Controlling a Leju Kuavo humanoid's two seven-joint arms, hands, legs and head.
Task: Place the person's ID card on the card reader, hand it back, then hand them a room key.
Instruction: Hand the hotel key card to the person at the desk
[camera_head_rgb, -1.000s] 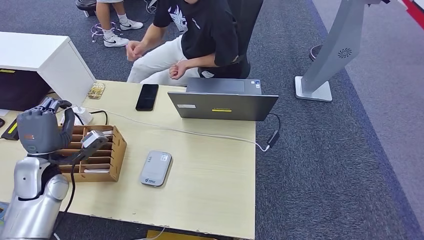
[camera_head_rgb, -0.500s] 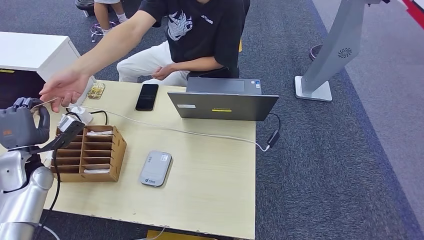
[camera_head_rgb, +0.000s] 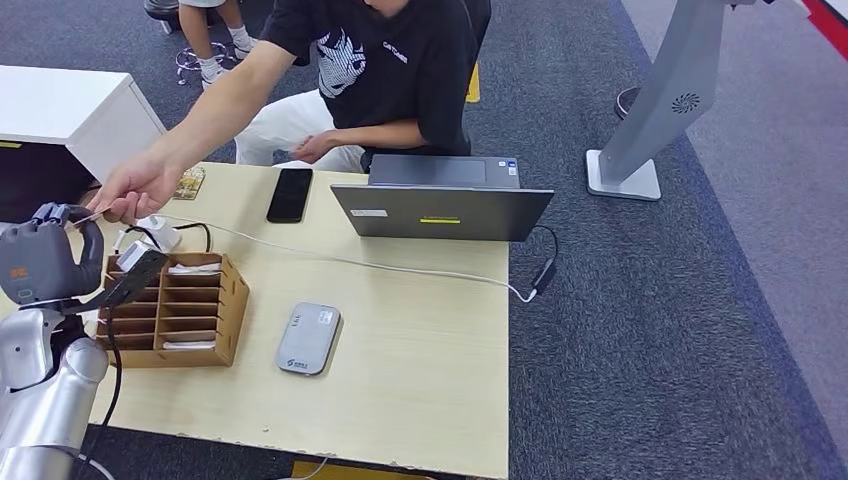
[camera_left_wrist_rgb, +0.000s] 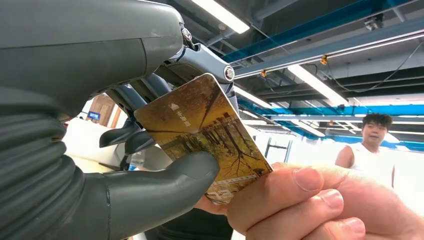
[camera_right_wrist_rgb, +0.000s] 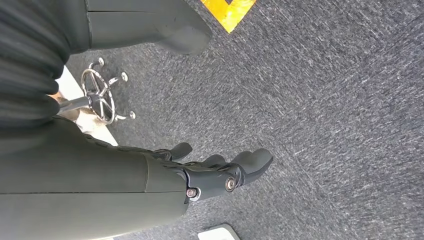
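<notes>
1. Head view: the left hand (camera_head_rgb: 45, 262) is meeting the person's hand (camera_head_rgb: 130, 190) above the wooden organizer (camera_head_rgb: 180, 305).
2. Left wrist view: thumb and fingers are pinching the room key card (camera_left_wrist_rgb: 205, 135); releasing before the person is gripping firmly risks dropping it.
3. Right wrist view: the right hand (camera_right_wrist_rgb: 215, 172) is hanging empty, fingers apart.

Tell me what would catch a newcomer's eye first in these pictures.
Most striking is the handover at the table's far left corner: the left hand pinches a brown picture card while the person's hand, stretched across the table, grips its other end. Next come the wooden slotted box just below, then the grey card reader mid-table and the open laptop at the far edge.
</notes>
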